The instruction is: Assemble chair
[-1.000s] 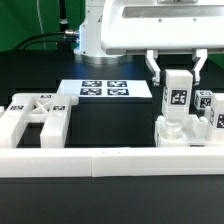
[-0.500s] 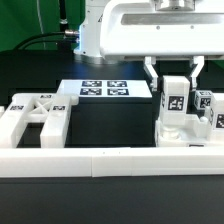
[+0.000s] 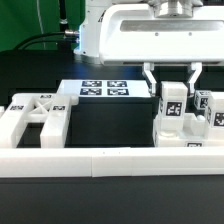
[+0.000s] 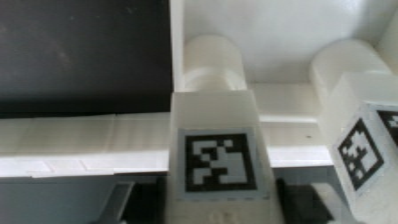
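One border rail (image 3: pixel 100 163): long and white, nearest in the exterior view, lying across the black desk (image 3: pixel 110 125). Any part shoved forward would jam against it.
Framed panel (image 3: pixel 35 112): chair part with crossed bracing, just behind the rail on the exterior view's left. It is well apart from the tool and unlikely to be disturbed.
Cluster of chair parts (image 3: pixel 208 132): behind the rail on the exterior view's right, crowded together directly under and beside the work.
Held leg (image 3: pixel 172 103): a thick white leg with a square tag, upright over the cluster. Whether its lower end already touches the part beneath cannot be told.
Tool (image 3: pixel 172 86): partly closed, with one finger on each side of the held leg near its top, clamping it.
Neighbouring leg (image 4: pixel 356 95): just beside the held leg, with only a thin gap between them in the wrist view.
Main risk: a small sideways error on the way down would probably knock the neighbouring leg or wedge the two together.
Second risk: the grip is high on a smooth leg, so off-centre pressure could tilt the leg and make it bind rather than seat.
Third risk: letting go before the leg is seated would likely leave it to topple into the cluster.
Marker board (image 3: pixel 105 89): flat on the desk, farther back and clear of the action.
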Controlling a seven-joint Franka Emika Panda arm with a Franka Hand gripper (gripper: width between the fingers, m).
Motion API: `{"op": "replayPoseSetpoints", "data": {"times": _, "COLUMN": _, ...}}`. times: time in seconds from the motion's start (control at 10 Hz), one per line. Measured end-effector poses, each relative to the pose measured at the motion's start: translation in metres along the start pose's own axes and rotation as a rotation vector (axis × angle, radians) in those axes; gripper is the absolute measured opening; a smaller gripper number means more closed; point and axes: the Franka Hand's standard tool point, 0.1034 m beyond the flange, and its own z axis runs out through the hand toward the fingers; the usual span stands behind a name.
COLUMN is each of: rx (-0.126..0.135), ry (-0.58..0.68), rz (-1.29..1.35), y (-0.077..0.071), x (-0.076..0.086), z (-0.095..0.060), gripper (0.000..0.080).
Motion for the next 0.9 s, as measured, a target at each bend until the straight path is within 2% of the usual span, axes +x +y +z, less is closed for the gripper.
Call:
{"op": "replayPoseSetpoints", "data": {"times": 0.4, "rx": -0.006, "ry": 0.044, "rz": -0.005, "y": 0.0005, "x": 0.0028, "z": 0.0022, "gripper": 0.0287}}
{"op": "replayPoseSetpoints", "data": {"times": 0.5, "rx": -0.006, "ry": 0.044, "rz": -0.005, "y": 0.0006, "x": 0.0028, "z": 0.0023, "gripper": 0.0363}}
{"op": "replayPoseSetpoints", "data": {"times": 0.6, "rx": -0.006, "ry": 0.041, "rz": -0.005, "y": 0.0004, "x": 0.0026, "z": 0.0023, "gripper": 0.0363}}
{"op": "replayPoseSetpoints", "data": {"times": 0.7, "rx": -0.004, "ry": 0.038, "rz": -0.004, "y": -0.0001, "x": 0.0035, "z": 0.0014, "gripper": 0.0549}}
{"op": "replayPoseSetpoints", "data": {"times": 0.8, "rx": -0.004, "ry": 0.039, "rz": -0.004, "y": 0.0001, "x": 0.0043, "z": 0.0009, "gripper": 0.0549}}
{"op": "replayPoseSetpoints", "data": {"times": 0.9, "rx": -0.004, "ry": 0.038, "rz": -0.004, "y": 0.0016, "x": 0.0066, "z": -0.0003, "gripper": 0.0627}}
